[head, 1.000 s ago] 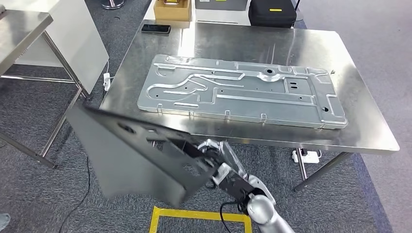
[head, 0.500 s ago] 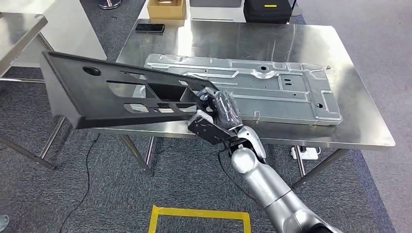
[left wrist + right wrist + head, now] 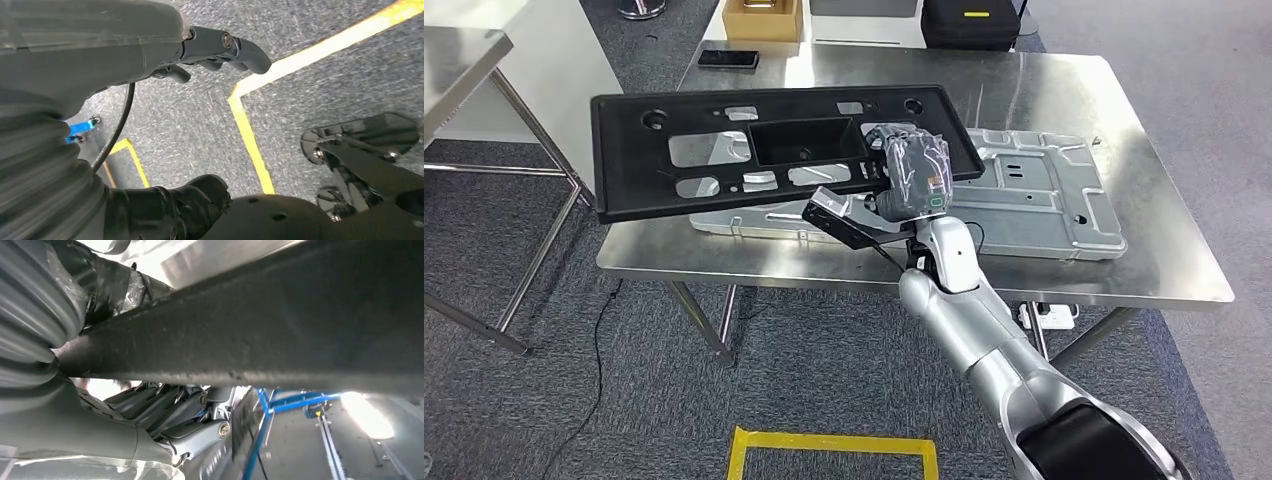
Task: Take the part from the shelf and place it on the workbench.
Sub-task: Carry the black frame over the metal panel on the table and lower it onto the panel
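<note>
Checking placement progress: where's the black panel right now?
Head view: the black panel is gripped by the right hand, over the workbench's left half, above the silver stamped plate.

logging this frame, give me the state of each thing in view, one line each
black panel: held above the workbench, near level
right hand: grips the panel's near edge
left hand: hangs over the floor, holding nothing
metal plate: flat on the workbench
phone: flat

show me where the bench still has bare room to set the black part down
Bare steel lies on the workbench right of the silver stamped panel, and in the far strip between that panel and the phone. The middle is crowded: the right hand holds the black part over the panel.
</note>
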